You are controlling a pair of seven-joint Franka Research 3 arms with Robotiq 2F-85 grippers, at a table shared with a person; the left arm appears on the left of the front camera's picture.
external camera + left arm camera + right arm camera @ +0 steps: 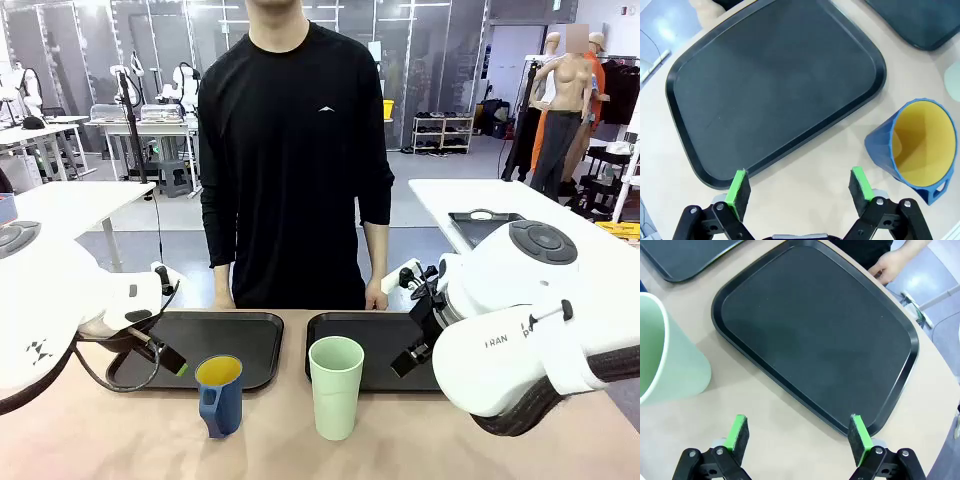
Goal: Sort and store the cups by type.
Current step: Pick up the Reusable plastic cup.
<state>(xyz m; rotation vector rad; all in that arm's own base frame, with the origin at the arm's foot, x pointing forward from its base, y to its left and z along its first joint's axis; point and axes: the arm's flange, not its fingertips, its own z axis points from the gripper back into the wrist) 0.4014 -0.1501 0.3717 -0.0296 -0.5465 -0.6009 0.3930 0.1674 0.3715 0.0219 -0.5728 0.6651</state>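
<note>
Two cups stand upright on the pale table [120, 430], on the robot's side of a pair of black trays lying side by side. The dark blue mug [220, 395] with its yellow inside sits just in front of the left tray [235, 335], its handle turned toward the robot. The taller mint-green tumbler [336, 388] stands close beside the mug, apart from it, just before the near left corner of the right tray [370, 345]. Both cups rest on the tabletop, not on either tray. The left claw [800, 186] hangs above the near edge of the left tray with its green pads spread wide and released, clasping nothing. From its wrist camera the mug sits off to one side, outside the fingers. The right claw [799, 431] hovers likewise over the near edge of the right tray, also wide open and clasping nothing, the tumbler off to its side. Across the table a person [295, 150] in a black long-sleeved shirt stands with both hands down at the far edge, one hand [376, 297] just behind the right tray, the other [222, 300] behind the left.
</note>
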